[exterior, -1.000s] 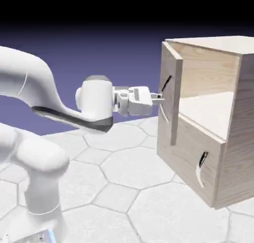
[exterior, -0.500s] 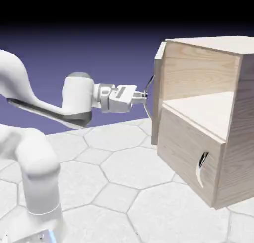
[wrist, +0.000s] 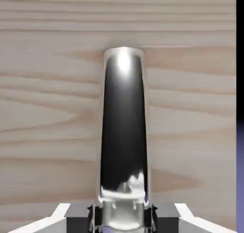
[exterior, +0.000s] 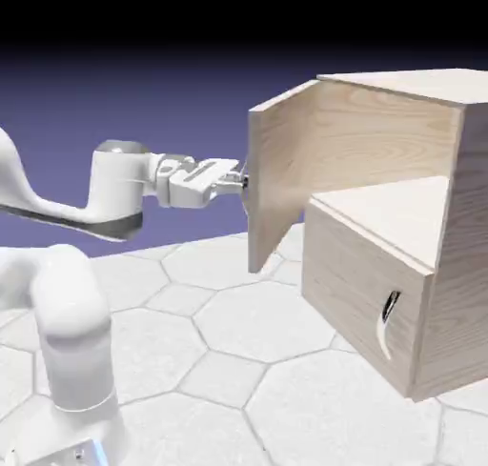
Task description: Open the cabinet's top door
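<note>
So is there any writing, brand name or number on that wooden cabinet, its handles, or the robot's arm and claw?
None: no text can be read in either view.
The cabinet and its top door show only bare wood grain.
The top handle is plain shiny metal, held in the claw.
The white arm carries no label.

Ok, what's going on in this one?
The arm's gripper is shut on the handle of the cabinet's top door and is pulling it open. The door stands swung well out from the front, so the upper compartment shows, with nothing visible inside it. The lower panel is closed, its handle untouched.
</note>
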